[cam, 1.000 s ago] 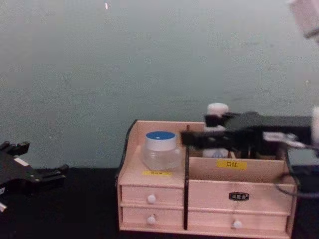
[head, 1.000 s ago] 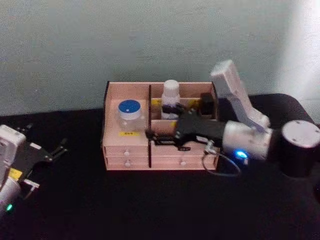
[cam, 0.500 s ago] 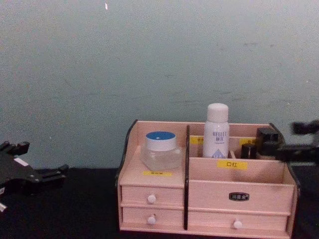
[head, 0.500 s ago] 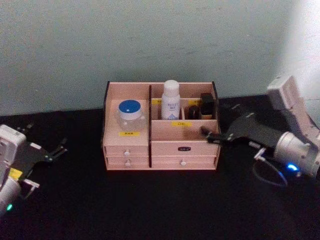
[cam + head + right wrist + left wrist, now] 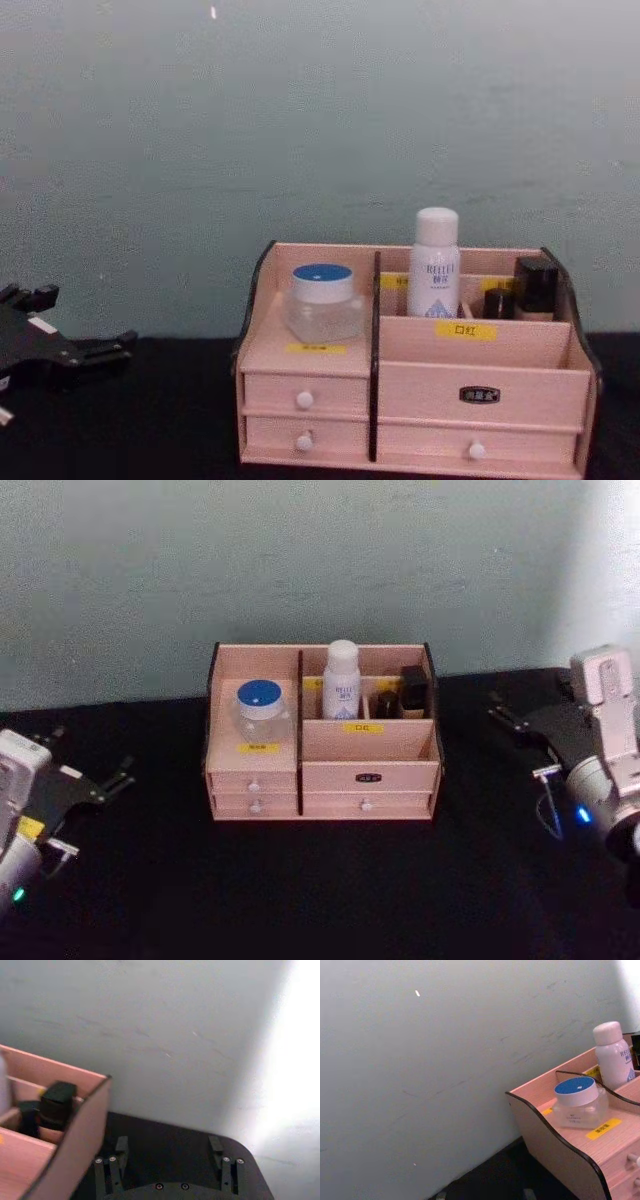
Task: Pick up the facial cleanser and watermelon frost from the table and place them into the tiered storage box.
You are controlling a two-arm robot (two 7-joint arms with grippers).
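Head view: nearest me, my left gripper [image 5: 95,785] sits parked at about eight o'clock on the black table [image 5: 320,900], jaws spread wide and empty. My right gripper [image 5: 520,725] has pulled back from over the storage box [image 5: 320,780] to about three o'clock, well apart from it, jaws wide and holding nothing. A second ago it was reaching in across the front right compartment. Farther off, the white bottle [image 5: 342,680] now stands upright in the rear middle compartment, and the blue-lidded jar [image 5: 259,708] rests on the left tier. Small dark bottles [image 5: 402,692] stand at the back right. I see nothing loose on the table, so I judge the placing finished.
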